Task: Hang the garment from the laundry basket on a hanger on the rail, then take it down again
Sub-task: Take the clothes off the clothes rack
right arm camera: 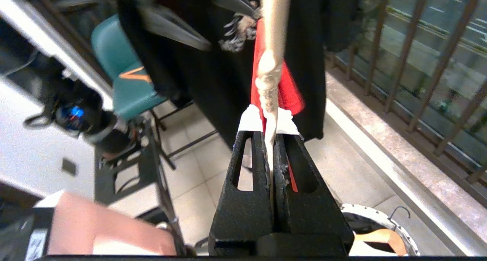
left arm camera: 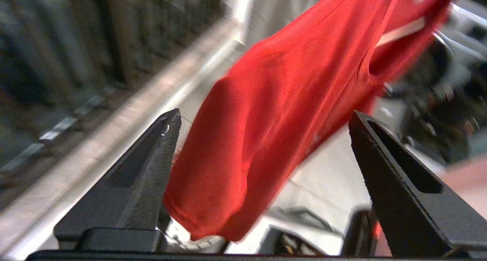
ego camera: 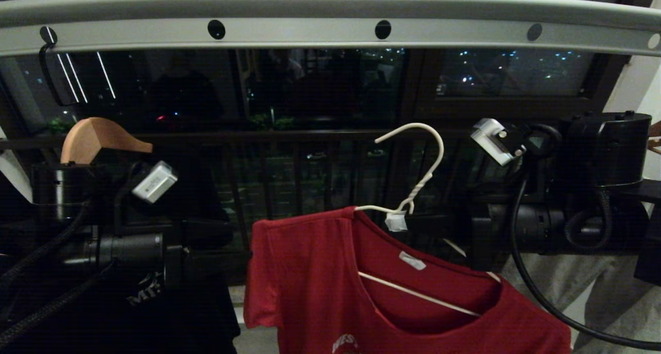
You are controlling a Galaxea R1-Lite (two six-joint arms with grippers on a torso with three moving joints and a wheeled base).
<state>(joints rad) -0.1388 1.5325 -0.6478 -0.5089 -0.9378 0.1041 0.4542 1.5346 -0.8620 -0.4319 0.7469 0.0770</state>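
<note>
two grippers are up under the rail, and i read them from left to right. my left gripper stands with its jaws spread wide and nothing clamped between them; in the left wrist view the garment hangs in the gap ahead of the fingers, its red sleeve drooping close to one finger, though i cannot tell whether the cloth touches it. in the head view the left arm sits at the left, with a wooden hanger just above it and a black t-shirt with pale lettering below it.

moving right, the garment hangs between the two arms, draped on the hanger. that white wire hanger tilts, its hook curling up in open air well below the rail and touching nothing there. the white tape on my right gripper's fingertips sits at the base of its twisted neck.

my right gripper is clamped shut on the hanger, pinching the wire just below the twisted neck with its taped fingertips. beyond its fingertips the red cloth hangs against the black t-shirt. below the gripper, on the tiled floor, part of the laundry basket shows its white rim, with a wooden hanger lying inside.
</note>
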